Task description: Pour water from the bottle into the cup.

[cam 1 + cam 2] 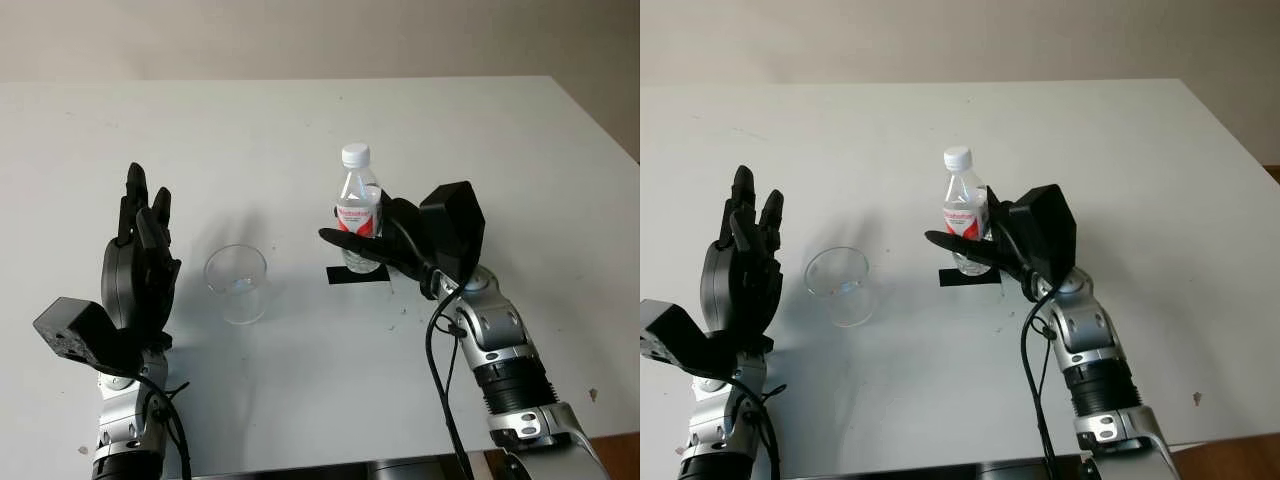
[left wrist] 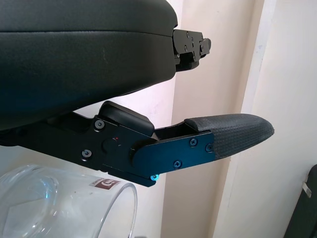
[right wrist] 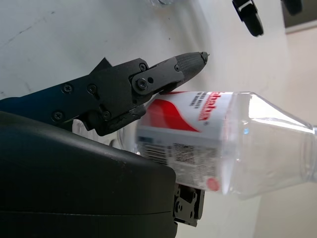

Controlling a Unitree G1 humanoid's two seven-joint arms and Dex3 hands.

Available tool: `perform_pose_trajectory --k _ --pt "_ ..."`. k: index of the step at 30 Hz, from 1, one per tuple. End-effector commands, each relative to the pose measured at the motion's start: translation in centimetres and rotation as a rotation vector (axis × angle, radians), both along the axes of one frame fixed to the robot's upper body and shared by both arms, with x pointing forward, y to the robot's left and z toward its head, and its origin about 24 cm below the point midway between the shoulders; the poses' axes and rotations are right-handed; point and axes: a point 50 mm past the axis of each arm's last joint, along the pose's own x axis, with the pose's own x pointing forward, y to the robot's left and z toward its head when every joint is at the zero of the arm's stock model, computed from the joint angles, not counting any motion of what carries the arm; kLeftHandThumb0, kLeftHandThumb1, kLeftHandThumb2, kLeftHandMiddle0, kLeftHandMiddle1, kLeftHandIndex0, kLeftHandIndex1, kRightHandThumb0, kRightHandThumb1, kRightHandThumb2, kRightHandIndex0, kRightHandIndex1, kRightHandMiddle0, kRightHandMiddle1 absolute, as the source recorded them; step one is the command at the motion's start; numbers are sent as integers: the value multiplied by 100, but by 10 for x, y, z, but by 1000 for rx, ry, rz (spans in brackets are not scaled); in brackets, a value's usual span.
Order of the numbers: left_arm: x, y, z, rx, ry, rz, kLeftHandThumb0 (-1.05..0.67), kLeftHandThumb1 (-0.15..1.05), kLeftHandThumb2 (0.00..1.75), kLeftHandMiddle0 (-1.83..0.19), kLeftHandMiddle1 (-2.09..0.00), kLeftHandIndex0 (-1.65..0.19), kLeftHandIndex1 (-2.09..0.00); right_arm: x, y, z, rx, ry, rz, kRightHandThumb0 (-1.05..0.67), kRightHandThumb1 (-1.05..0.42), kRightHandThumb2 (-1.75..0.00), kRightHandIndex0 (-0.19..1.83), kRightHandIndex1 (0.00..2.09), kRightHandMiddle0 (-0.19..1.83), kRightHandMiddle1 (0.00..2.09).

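A small plastic bottle [image 1: 357,205], white cap [image 1: 356,154] still screwed on, stands upright on a black marker patch [image 1: 357,275] near the middle of the white surface [image 1: 500,140], the right hand [image 1: 372,243] closed around its red-labelled waist. The empty clear cup [image 1: 237,283] waits to its left, just beside the open left hand [image 1: 140,262], raised and holding nothing. With the cap on, tilting would pour nothing; the thin wall could also buckle or slip in the fingers, and a sweep across might topple the light cup.
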Motion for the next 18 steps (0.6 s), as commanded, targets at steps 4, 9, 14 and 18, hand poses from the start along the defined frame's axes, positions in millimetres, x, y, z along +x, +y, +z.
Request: perform_pose_trajectory --k 4,9,14,18 --pt "-2 4 2 10 -6 5 -88 105 66 19 -42 2 0 -14 -17 -33 42 98 -74 -62 -92 -5 -19 130 -19 107" --pt "-1 4 2 12 -3 5 -88 105 65 19 -44 1 0 -19 -25 -34 88 76 -98 -61 -94 -6 -19 124 -19 104" --pt "-1 5 1 11 -3 1 -88 105 64 19 -44 2 0 -24 -30 -36 133 47 -118 -58 -94 -5 -19 106 -19 97" --pt "0 5 2 12 -5 2 -88 105 65 19 -43 2 0 -28 -30 -37 107 -1 -86 -65 -93 -5 -15 39 -15 47"
